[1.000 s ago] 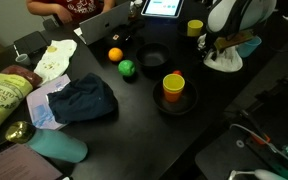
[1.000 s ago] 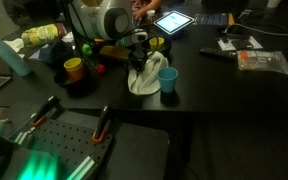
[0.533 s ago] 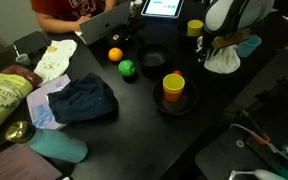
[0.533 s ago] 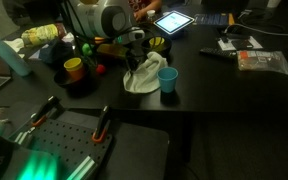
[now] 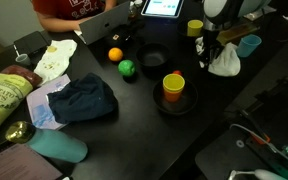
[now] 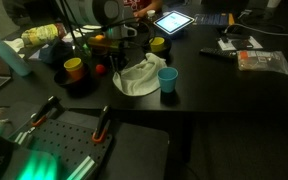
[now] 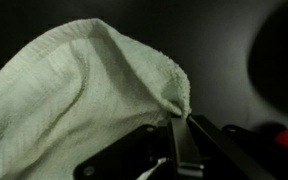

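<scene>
Gripper (image 7: 181, 120) pinched fully shut on a peaked fold of the white cloth (image 7: 74, 90), which looks soft, light and limp; blue cup (image 6: 169, 80) at its three o'clock.

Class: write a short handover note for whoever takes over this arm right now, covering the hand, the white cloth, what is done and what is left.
Hand: shut on a fold of the white terry cloth.
Cloth: on the black table, beside the light blue cup; whether they touch is unclear.
Done: fold pinched.
Left: cloth not lifted clear; most of it rests on the table.
</scene>
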Controlling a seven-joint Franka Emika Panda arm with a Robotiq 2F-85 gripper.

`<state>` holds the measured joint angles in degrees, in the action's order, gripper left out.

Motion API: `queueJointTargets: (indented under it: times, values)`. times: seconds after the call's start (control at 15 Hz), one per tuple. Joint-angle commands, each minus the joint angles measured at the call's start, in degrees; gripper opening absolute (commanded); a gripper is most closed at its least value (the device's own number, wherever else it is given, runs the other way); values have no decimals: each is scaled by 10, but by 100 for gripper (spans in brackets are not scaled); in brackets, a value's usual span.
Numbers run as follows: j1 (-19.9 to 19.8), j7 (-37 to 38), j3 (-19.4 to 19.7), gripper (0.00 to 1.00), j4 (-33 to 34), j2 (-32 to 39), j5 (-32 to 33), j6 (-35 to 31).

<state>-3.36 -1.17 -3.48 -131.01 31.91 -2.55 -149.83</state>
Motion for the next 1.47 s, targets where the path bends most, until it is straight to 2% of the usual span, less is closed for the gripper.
queueJointTargets:
  times: [0.0, 0.33, 0.4, 0.73, 0.8, 0.87, 0.93, 1.2, 1.4]
  values:
    - [-30, -72, -49, 3, -34, -59, -47, 24]
    - [-64, -199, -117, 3, -42, -82, -146, 112]
    - [-52, -198, -108, 3, -44, -90, -142, 109]
    - [-47, -232, -101, 4, -43, -101, -151, 148]
    - [-46, -237, -100, 30, -43, -96, -154, 158]
    - [-48, -243, -100, 31, -41, -92, -162, 171]
    - [-50, -249, -100, 37, -41, -91, -170, 183]
    - [-52, -271, -96, 67, -41, -96, -203, 214]
    - [-36, -263, -88, 91, -36, -102, -184, 217]
